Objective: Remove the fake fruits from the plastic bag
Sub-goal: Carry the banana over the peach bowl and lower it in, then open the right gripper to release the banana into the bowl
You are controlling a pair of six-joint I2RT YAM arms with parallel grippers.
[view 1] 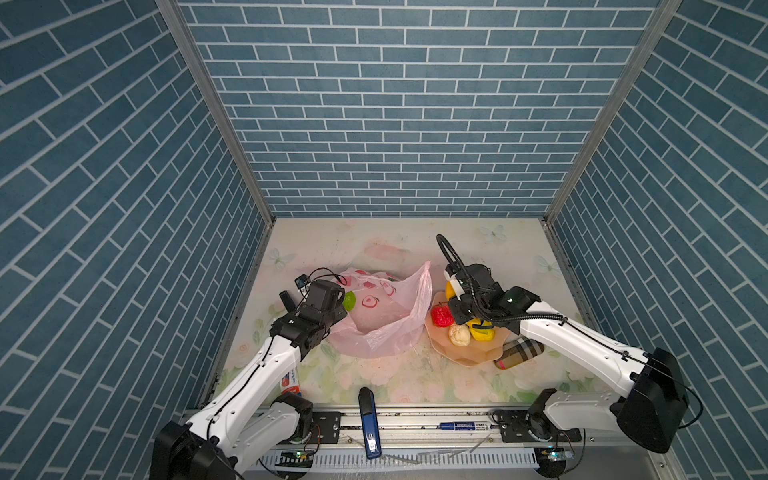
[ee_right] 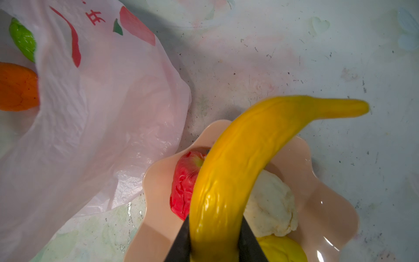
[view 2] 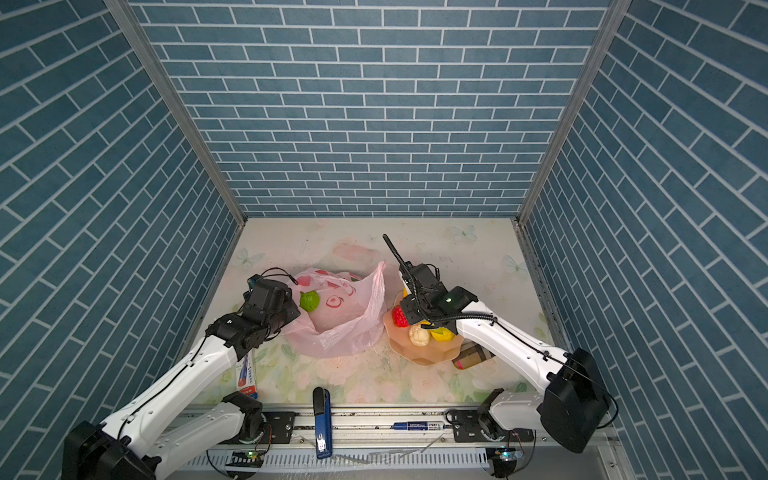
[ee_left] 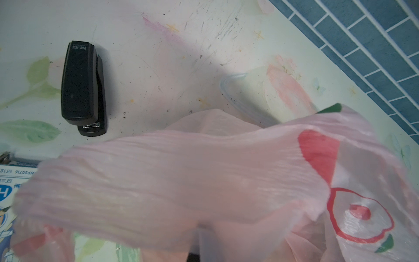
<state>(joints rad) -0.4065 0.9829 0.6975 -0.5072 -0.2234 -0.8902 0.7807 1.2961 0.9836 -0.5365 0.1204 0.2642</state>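
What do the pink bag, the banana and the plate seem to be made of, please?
Pink bag: thin translucent plastic film, crinkled, table showing through.
Banana: probably soft foam or rubbery plastic, glossy yellow skin with wrinkles.
Plate: likely hard plastic, smooth with glossy highlights; ceramic possible.

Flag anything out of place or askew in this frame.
A blue stapler lies across the table front edge onto the rail, where a marker also lies. A plaid cylinder lies on its side at the rim of the plate.
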